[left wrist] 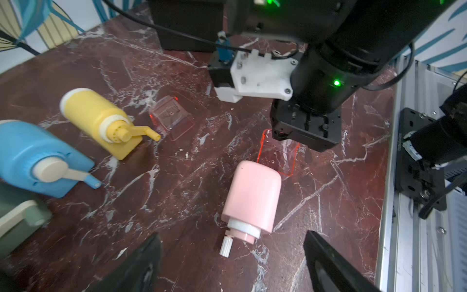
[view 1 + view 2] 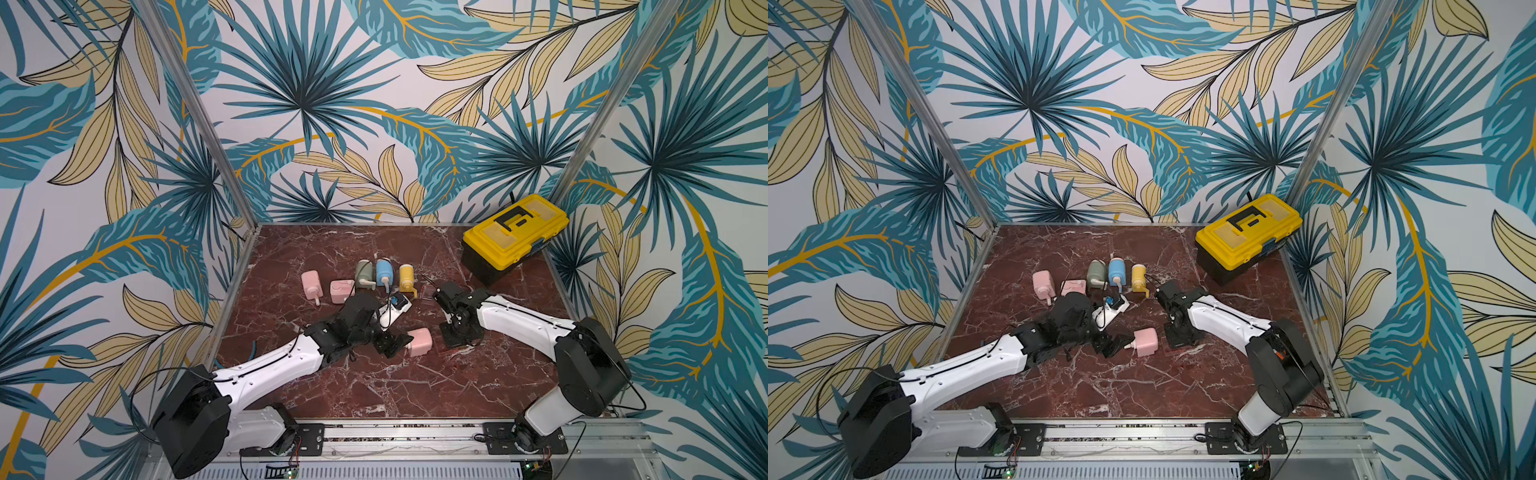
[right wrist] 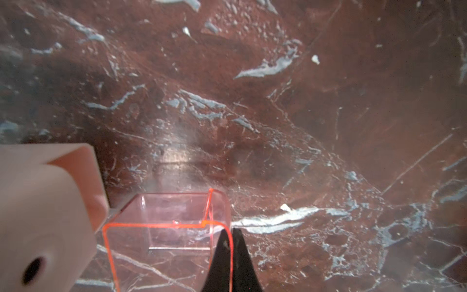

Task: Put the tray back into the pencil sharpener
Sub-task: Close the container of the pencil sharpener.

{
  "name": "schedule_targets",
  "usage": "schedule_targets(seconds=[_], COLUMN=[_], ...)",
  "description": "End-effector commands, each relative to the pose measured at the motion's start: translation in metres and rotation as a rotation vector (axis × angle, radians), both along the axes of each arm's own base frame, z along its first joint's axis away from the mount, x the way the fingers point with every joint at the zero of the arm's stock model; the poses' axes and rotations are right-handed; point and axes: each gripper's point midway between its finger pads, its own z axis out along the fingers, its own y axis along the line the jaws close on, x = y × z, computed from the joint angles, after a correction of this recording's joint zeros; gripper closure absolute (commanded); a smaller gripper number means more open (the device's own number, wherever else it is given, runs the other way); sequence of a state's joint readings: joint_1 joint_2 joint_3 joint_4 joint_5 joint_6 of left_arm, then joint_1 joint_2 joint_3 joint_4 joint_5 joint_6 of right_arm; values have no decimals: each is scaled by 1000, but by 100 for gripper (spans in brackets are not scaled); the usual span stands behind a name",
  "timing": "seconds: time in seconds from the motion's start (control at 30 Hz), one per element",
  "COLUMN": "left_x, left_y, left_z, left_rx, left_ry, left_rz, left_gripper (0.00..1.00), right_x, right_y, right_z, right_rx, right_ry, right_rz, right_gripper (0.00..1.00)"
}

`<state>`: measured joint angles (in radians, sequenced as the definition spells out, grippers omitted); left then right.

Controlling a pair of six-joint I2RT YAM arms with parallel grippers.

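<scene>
The pink pencil sharpener (image 2: 420,341) lies on its side on the red marble tabletop (image 2: 374,386), a little below the middle of both top views. Its white crank stub points toward the left tool (image 2: 394,344). That tool hovers well above the tabletop, just left of the sharpener, with its two black fingers (image 1: 141,263) spread wide. In the left wrist view they stand either side of the crank end and I can see neither one touching it.

The clear pink tray (image 3: 161,235) is outside the sharpener, right beside its blunt end. From the right wrist view one corner of the tray looks pressed up to the pink body, though I can't say for sure they touch. The right tool (image 3: 230,242) comes down from above and is pinching one side wall of the tray, one finger inside and one outside. The tray's open side shows its orange-edged rim.

Higher in the top views is a loose row of other sharpeners: two pink (image 2: 311,284), a green (image 2: 365,274), a blue (image 2: 385,270) and a yellow (image 2: 406,276). A second clear tray (image 1: 171,118) lies just beside the yellow one's crank. A yellow toolbox (image 2: 515,232) sits in the upper right corner of the tabletop.
</scene>
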<state>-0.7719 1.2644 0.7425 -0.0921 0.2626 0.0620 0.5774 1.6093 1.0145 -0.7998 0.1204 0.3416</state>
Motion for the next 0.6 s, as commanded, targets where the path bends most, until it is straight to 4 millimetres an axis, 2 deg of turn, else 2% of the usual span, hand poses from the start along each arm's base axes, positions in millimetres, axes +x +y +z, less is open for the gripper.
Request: schedule_targets(seconds=[0.0,0.27,0.57], left_x=[-5,2,12], left_y=[-13,-21,-30], left_z=[-1,-32,-51], left_rx=[7,84,131], left_ry=[-19,-5,0], left_rz=[-120,-181,-209], left_gripper=[9,9,11], right_x=[2,5,3], right_y=[4,13,28], right_z=[-14,-25,-29], right_rx=[7,39,118], right_ry=[-5,4,18], right_rz=[-53,-87,-61], right_gripper=[100,100,100])
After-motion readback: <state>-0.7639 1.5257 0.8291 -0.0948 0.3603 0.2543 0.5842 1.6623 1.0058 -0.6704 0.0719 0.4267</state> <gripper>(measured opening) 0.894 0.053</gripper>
